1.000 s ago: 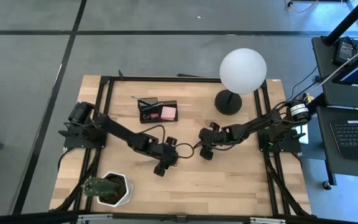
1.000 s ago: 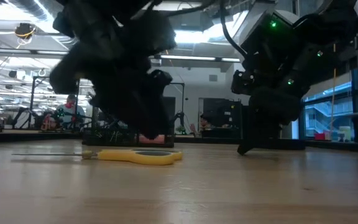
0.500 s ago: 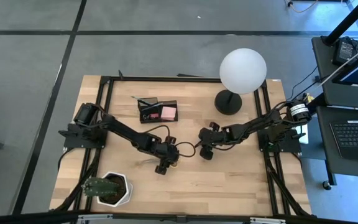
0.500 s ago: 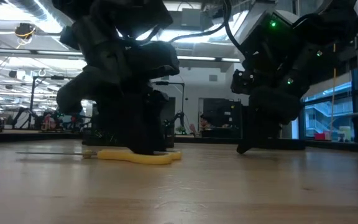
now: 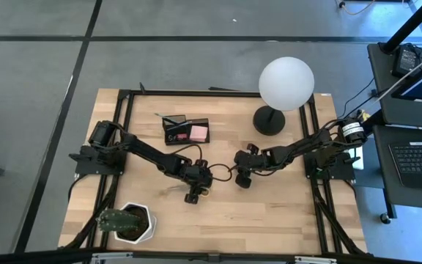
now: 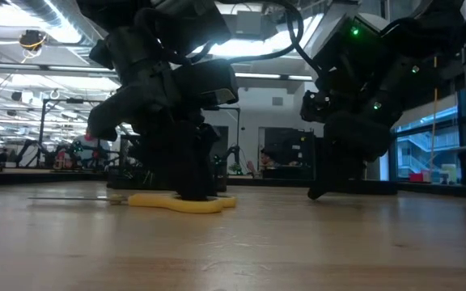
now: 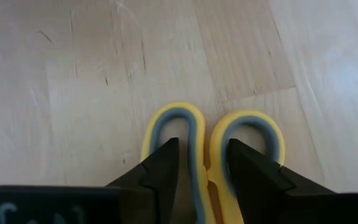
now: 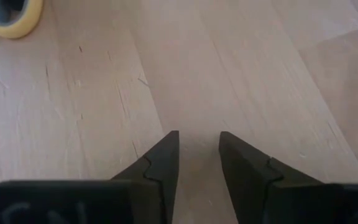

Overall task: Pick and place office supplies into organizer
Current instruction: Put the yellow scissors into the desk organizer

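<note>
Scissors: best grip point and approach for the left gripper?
Grip the scissors at the handle, where the two yellow loops meet, coming straight down. They lie flat on the table, so only a top approach fits. The left gripper is already open astride one loop's inner side. The right gripper waits nearby.

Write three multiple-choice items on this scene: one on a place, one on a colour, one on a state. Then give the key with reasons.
1. Where is the potted plant?
A. beside the lamp
B. at the table's near-left corner
C. inside the organizer

2. What colour are the scissors' handles?
A. yellow
B. red
C. white

3. How does the left gripper stand?
A. raised, far from the scissors
B. fingers open astride one handle loop
C. clamped on a pen

Key: 1 B, the high view shows it at the near-left edge. 2 A, the left wrist view shows yellow loops. 3 B, one finger sits in each loop, with a gap.
</note>
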Robot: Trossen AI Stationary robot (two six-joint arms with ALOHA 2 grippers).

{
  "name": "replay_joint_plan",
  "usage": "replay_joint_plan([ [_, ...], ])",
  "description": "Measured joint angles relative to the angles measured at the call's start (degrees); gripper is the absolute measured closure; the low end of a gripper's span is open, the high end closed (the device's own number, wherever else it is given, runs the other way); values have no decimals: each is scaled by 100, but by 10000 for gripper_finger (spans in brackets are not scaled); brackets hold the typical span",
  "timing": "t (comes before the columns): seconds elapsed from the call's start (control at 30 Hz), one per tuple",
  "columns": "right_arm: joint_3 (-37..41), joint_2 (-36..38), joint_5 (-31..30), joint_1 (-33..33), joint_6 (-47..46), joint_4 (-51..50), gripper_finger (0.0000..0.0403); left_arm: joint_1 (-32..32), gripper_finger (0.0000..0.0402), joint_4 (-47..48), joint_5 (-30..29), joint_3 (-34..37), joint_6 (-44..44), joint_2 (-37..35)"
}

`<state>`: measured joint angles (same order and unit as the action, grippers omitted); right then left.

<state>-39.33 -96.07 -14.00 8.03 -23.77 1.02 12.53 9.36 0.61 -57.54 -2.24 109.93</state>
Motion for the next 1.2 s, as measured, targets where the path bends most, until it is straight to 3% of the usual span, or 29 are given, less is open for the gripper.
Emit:
replay_joint_plan([
  [0.27, 0, 0, 0, 0, 21, -2, 284, 158, 280, -19, -273, 4, 250, 0],
  [0.53, 0, 0, 0, 0, 24, -4, 284, 195, 330, -21, -294, 6, 289, 0],
  [0.77, 0, 0, 0, 0, 26, -4, 284, 199, 324, -32, -338, 16, 335, -53],
  [1.03, 0, 0, -2, 2, 28, -24, 284, 212, 330, 374, -331, 88, 807, -820],
  [1.2, 0, 0, -2, 1, 113, -22, 284, 206, 326, 613, -657, 81, 951, -1516],
])
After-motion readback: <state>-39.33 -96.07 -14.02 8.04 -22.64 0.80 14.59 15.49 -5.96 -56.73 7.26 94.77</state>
